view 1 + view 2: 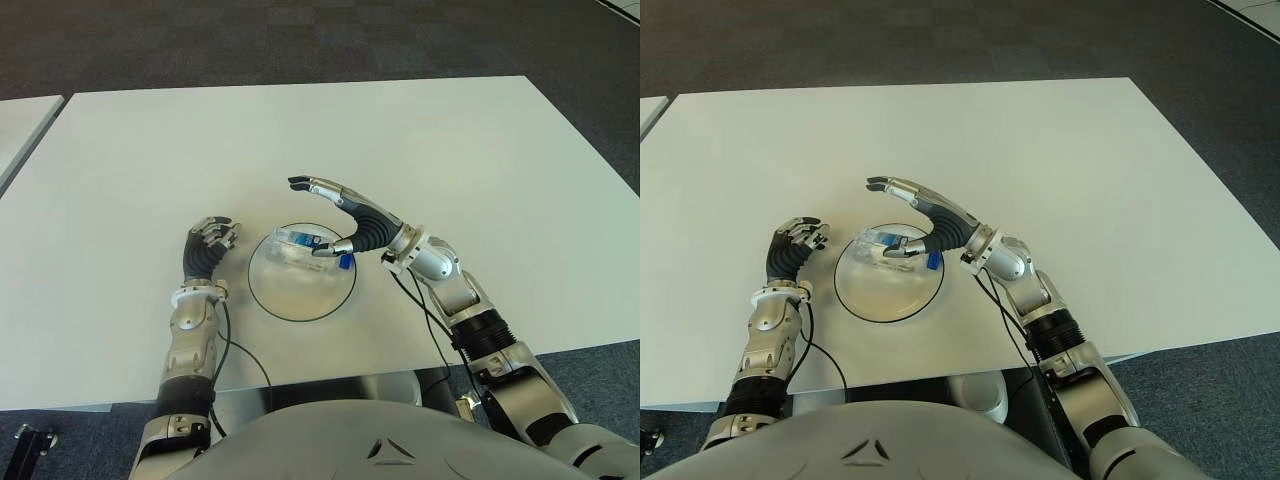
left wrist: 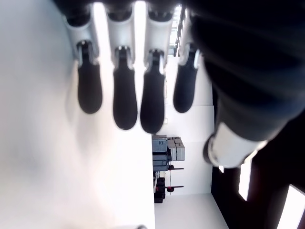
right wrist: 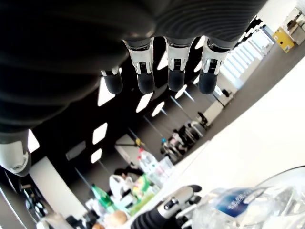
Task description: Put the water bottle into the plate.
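We are reading no legible text anywhere; the water bottle (image 3: 243, 208) is showing a blue label whose print stays unreadable.
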Controlling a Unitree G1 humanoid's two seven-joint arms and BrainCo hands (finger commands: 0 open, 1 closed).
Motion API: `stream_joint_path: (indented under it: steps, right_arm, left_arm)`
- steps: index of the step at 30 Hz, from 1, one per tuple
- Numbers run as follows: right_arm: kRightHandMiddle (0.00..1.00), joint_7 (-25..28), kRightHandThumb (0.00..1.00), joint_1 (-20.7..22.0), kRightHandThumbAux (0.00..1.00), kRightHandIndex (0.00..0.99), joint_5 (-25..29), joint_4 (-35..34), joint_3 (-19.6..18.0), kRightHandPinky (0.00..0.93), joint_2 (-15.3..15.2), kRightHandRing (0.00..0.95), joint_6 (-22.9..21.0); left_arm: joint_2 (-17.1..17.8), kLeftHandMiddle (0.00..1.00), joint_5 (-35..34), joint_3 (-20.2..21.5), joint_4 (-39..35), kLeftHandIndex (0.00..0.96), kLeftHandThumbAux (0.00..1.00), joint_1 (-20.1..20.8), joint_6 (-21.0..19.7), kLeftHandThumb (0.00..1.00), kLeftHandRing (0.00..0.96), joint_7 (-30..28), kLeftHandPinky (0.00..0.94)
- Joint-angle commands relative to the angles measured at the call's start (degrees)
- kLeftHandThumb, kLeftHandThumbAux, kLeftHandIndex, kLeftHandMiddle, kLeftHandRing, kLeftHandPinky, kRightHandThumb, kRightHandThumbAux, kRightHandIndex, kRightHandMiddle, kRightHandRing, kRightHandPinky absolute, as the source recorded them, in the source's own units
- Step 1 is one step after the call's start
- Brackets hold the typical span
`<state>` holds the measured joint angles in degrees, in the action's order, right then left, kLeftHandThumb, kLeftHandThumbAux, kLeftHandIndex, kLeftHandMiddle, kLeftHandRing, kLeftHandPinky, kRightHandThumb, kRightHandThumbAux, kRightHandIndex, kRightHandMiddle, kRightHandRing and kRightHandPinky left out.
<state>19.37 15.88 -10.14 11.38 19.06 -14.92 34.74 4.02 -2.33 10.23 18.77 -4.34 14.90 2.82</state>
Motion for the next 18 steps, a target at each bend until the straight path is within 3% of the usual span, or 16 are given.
stream_joint_path:
  steps: [1,6,18]
  right_arm:
    - [0.0,-0.68,0.187,-1.34,0.428,0.0,2.55,0.47,-2.17,0.0,0.89,0.0,-0.27]
    - [0.0,-2.32,0.151,-2.73,0.415,0.0,3.36,0.73,-4.36,0.0,1.76,0.0,-0.68]
    - [0.0,-12.85,0.09,-4.1,0.483,0.0,0.19,1.89,-8.89,0.043,6.77,0.0,-1.8]
  left_arm:
    - [0.19,0.55,0.1,0.03,1.31,0.431,0.714,-0.09,-0.49,0.708,0.538,-0.01,0.519]
    - [0.07,0.548,0.52,0.04,0.93,0.431,0.715,-0.07,-1.04,0.708,0.534,0.63,0.52]
    - [0.15,0.559,-0.1,0.19,1.17,0.431,0.715,0.02,-0.44,0.708,0.545,-0.22,0.534]
